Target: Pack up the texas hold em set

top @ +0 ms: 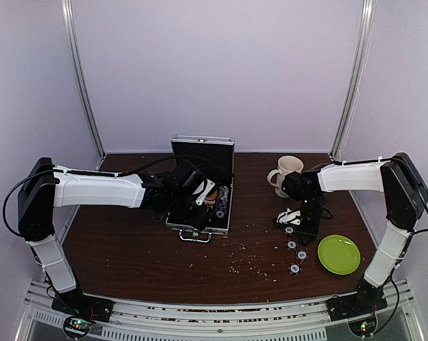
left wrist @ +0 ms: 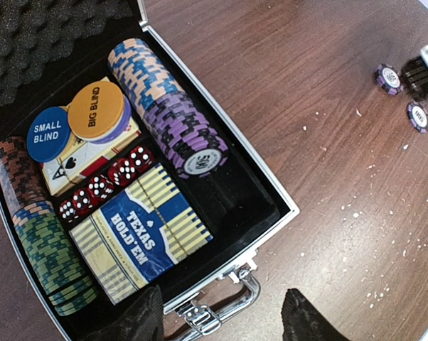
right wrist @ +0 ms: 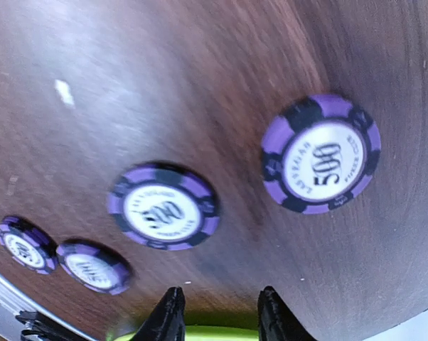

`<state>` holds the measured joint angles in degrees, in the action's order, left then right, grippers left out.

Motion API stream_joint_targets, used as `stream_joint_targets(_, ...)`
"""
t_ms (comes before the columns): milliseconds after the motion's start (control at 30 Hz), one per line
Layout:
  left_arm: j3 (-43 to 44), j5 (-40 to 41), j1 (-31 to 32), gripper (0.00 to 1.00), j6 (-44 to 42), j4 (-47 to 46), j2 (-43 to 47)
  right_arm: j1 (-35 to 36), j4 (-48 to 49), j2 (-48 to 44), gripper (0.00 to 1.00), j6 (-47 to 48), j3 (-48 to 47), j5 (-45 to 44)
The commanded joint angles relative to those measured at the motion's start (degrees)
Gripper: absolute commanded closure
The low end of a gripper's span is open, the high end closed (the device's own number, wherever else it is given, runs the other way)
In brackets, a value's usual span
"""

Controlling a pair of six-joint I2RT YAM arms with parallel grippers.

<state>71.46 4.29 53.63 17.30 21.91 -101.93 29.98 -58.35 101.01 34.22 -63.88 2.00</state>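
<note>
The silver case (top: pixel 203 153) lies open in the middle of the top view, its lid raised toward the back wall. The left claw (left wrist: pixel 221 323) hangs above the case's front edge at the bottom of the left wrist view, fingers (left wrist: pixel 139 320) spread wide with nothing between them. Inside the case, a long row of chips (left wrist: pixel 173 117) runs down the right side (purple ones nearest the handle). A second row (left wrist: pixel 36 234) fills the left side. Between the two sit the blue-and-cream card deck (left wrist: pixel 139 231), a line of red dice (left wrist: pixel 104 186), and a blue disc (left wrist: pixel 47 133) touching an orange disc (left wrist: pixel 95 110).

Right of the case in the top view, the right claw (top: pixel 291 219) hovers low over the table (top: pixel 129 249). Its fingers (right wrist: pixel 168 316) stand a little apart and hold nothing. Four loose purple chips (right wrist: pixel 321 154) lie flat on the wood, just left of the green plate (top: pixel 338 253). A mug (top: pixel 286 172) stands behind the claw.
</note>
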Motion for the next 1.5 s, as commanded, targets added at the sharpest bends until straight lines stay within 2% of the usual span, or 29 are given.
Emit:
stream_joint_targets(0,-0.2,0.4,0.3,0.41,0.3,-1.3,0.3,2.9,-1.4,-1.1,0.70,-1.2,-2.2,2.8)
stream_joint_targets(167,-0.5,0.4,0.3,0.41,0.4,-1.2,0.6,4.9,-0.6,2.1,0.67,-2.0,-3.4,3.1)
stream_joint_targets(333,-2.0,1.3,0.3,0.41,0.5,-0.9,1.8,5.1,-0.6,-2.6,0.56,-0.9,-1.6,4.7)
stream_joint_targets(500,-2.2,1.5,0.3,0.41,0.3,-0.8,1.9,5.7,-0.9,-11.7,0.50,10.2,6.5,9.2)
stream_joint_targets(633,-1.3,1.3,0.3,0.41,0.0,-0.4,1.2,5.8,4.2,-16.2,0.47,20.9,12.3,9.3)
stream_joint_targets(800,-0.8,1.2,0.2,0.41,0.3,0.5,1.0,7.4,9.1,-19.2,0.44,27.4,16.2,10.1)
stream_joint_targets(1200,-0.9,1.6,0.4,0.41,1.5,1.2,0.9,8.5,12.5,-14.4,0.43,29.1,19.5,7.6)
stream_joint_targets(1467,0.7,1.6,0.4,0.41,1.0,1.9,-0.3,9.8,12.7,-15.3,0.43,28.8,20.6,5.9)
